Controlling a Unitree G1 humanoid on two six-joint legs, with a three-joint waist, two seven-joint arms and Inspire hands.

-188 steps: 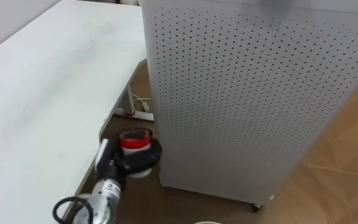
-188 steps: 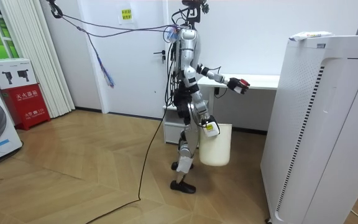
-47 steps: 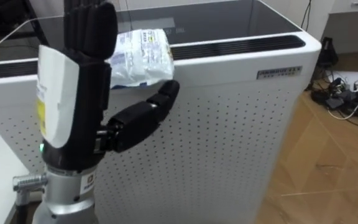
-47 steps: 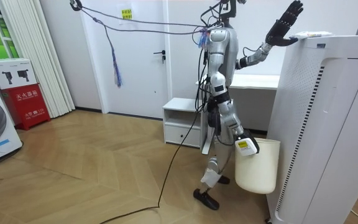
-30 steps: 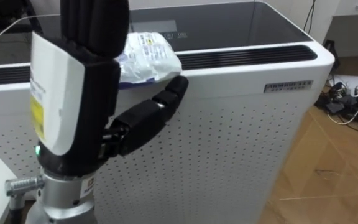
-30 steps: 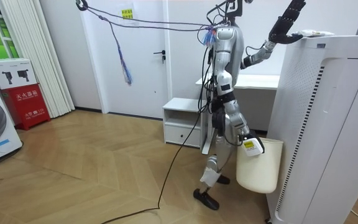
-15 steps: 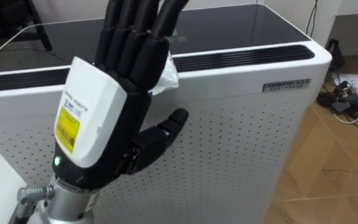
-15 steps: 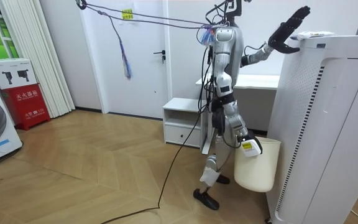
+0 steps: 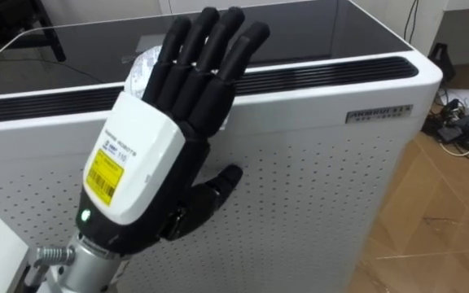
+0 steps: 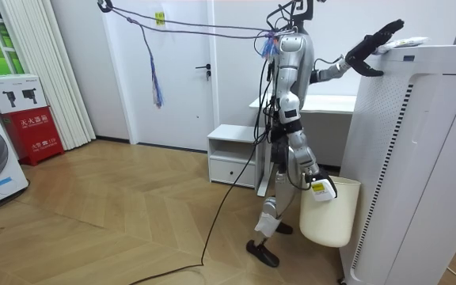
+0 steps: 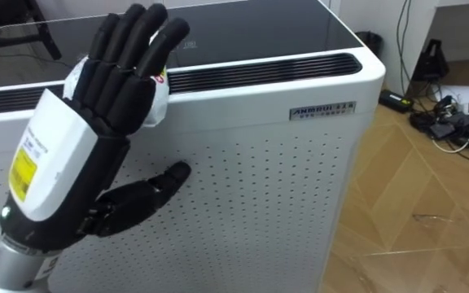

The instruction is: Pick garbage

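Holds the left hand (image 9: 137,179) up close before the air purifier (image 9: 324,187), back of the hand toward the camera, fingers straight and side by side, thumb spread off low across the purifier's perforated front. Lays those fingers over the purifier's top front edge, covering most of the garbage there: a crumpled white packet (image 9: 139,73) with pale print, resting on the purifier's glossy black top by the vent slot (image 9: 316,72); cannot tell whether touched or not. Shows more of the packet in the right eye view, bulging out on either side of the fingers. Gives in the room view what the eye views lack: stands just beside the purifier, facing it, left arm raised to its top, right hand (image 10: 316,187) hanging low near the purifier's front with a white waste bin (image 10: 323,218) at it; that hand is closed on the bin; cannot tell what lies inside the bin. Farther off, past the purifier, a tangle of cables (image 9: 462,122) on the wood floor (image 9: 430,220).
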